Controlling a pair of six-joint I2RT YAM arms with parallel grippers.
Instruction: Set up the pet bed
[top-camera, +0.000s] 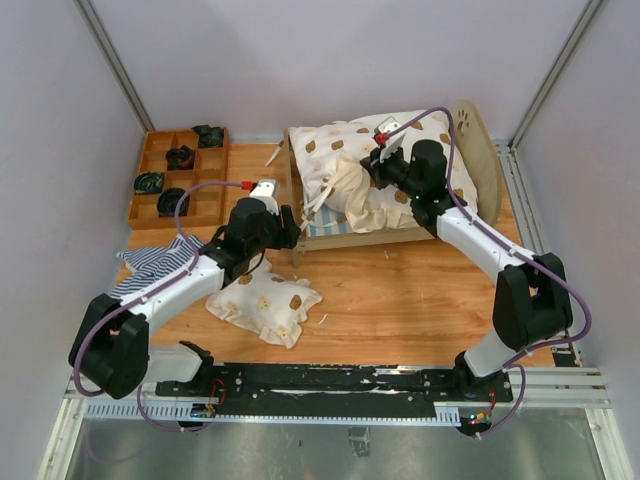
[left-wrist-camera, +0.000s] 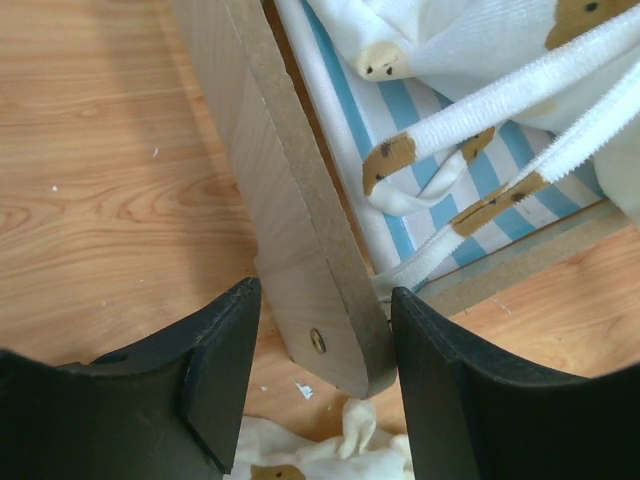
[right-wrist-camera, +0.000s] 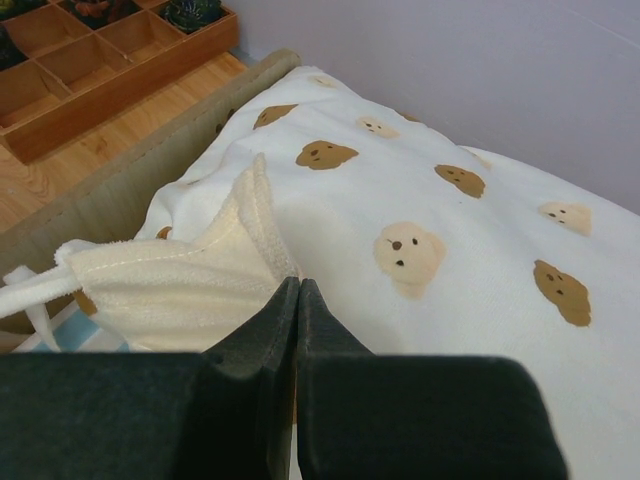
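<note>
Overhead, a warm orange-brown wood-grain table (top-camera: 400, 290) sits inside pale lilac-grey walls (top-camera: 300, 60) with slanting metal posts in the upper corners. The small light plywood pet bed (top-camera: 480, 150) stands at upper centre. Its arched headboard with a paw-print cutout is on the right, and a cream bear-print ruffled quilt (top-camera: 345, 150) is bunched softly over it. The left tool (left-wrist-camera: 320, 300) is released, its dark fingers apart on either side of the smooth, rounded plywood footboard (left-wrist-camera: 290, 200). The blue-and-white striped mattress (left-wrist-camera: 400, 110) lies just beyond. The right tool (right-wrist-camera: 298, 285) is clenched, tips together at a raised fleecy fold of quilt; whether cloth is pinched cannot be told. A brown wooden compartment tray (top-camera: 150, 210) sits upper left, and a flat bear-print cushion (top-camera: 265, 300) lies lower centre.
</note>
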